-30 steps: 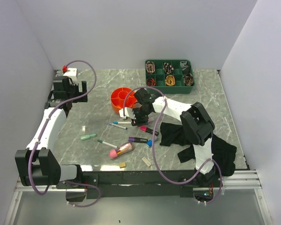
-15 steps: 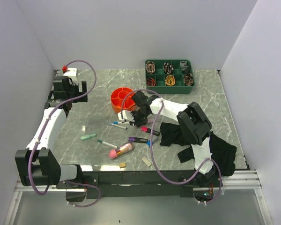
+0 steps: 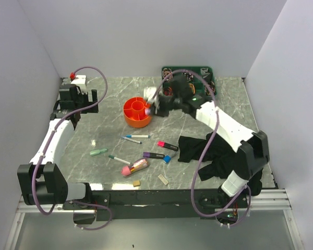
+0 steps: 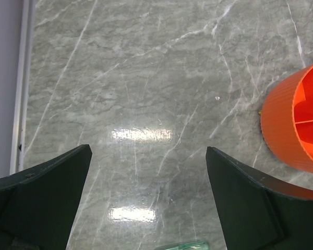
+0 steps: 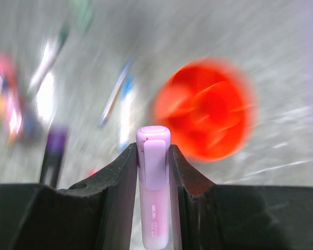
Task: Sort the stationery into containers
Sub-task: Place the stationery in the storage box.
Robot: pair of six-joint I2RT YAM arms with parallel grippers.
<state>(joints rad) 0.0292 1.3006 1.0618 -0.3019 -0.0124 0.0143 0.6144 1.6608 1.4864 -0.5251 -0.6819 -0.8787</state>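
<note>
One lilac highlighter (image 5: 155, 208) sits clenched lengthwise in my right gripper (image 5: 153, 152), just right of the orange organiser (image 3: 131, 119), presumably so it drops end-first into a section; my left gripper (image 4: 148, 205) hangs spread wide, far left.

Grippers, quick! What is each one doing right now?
Left gripper: open, holding nothing.
Right gripper: shut on a lilac pen.

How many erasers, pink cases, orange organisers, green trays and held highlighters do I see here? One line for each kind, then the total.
Erasers: 2
Pink case: 1
Orange organiser: 1
Green tray: 1
Held highlighter: 1
Total: 6
</note>
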